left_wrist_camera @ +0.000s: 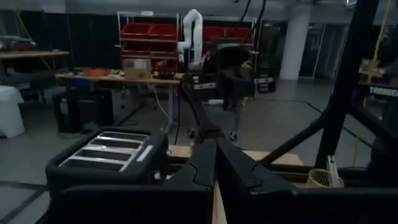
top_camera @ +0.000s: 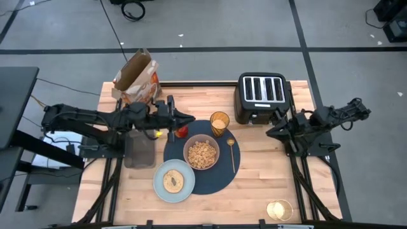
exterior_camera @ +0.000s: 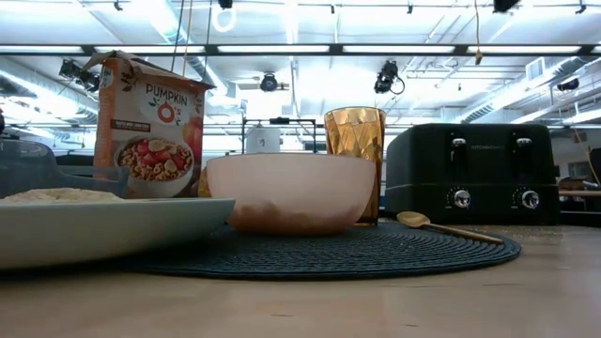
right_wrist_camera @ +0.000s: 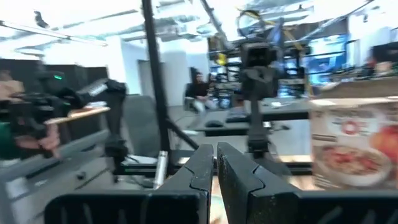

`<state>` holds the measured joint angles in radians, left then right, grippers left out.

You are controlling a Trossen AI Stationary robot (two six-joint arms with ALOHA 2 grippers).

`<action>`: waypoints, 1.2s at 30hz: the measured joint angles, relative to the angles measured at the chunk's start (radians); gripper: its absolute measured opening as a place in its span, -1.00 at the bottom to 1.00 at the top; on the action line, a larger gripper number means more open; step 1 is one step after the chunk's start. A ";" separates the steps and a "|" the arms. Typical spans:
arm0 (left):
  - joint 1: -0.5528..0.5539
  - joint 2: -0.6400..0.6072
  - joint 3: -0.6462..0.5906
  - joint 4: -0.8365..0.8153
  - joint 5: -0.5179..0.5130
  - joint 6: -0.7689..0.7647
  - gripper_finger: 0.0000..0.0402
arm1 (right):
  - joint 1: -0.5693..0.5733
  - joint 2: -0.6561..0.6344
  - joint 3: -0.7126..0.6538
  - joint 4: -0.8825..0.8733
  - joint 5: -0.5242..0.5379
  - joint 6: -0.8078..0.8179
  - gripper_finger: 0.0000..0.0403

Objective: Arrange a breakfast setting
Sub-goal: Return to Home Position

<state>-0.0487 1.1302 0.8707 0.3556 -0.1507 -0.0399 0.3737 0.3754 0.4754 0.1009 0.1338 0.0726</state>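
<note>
Closest to the low lens is the plate (exterior_camera: pixel 94 230), the bagel (top_camera: pixel 173 181) on it, overlapping the front left edge of the placemat (exterior_camera: pixel 423 252). The bowl (exterior_camera: pixel 291 192) sits mid-mat, the cup (exterior_camera: pixel 355 141) just behind it on the right and the spoon (exterior_camera: pixel 441 225) alongside. The apple (top_camera: pixel 182 131) is at the back left of the mat.

I read the setting as finished, so this is the retreat to rest. My left gripper (left_wrist_camera: pixel 216 146) hangs above the apple, fingers pressed together, holding nothing. The right gripper (right_wrist_camera: pixel 216 149) is near the toaster (exterior_camera: pixel 474 174), also closed and empty.

Next I would lift the left arm and draw it back, clear of the apple and the cereal box (exterior_camera: pixel 148 122).
</note>
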 joint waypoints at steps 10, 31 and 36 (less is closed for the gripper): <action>0.088 -0.110 0.001 -0.250 -0.051 0.076 -0.90 | -0.029 -0.199 -0.095 -0.005 0.037 -0.075 -0.85; 0.108 -0.466 -0.490 0.077 -0.047 0.051 -0.90 | -0.037 -0.370 -0.390 0.295 -0.009 -0.040 -0.89; 0.108 -0.630 -0.610 0.084 -0.048 0.052 -0.90 | -0.037 -0.370 -0.466 0.401 0.012 -0.035 -0.90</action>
<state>0.0589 0.5003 0.2602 0.4391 -0.1982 0.0116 0.3363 0.0052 0.0097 0.5023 0.1463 0.0379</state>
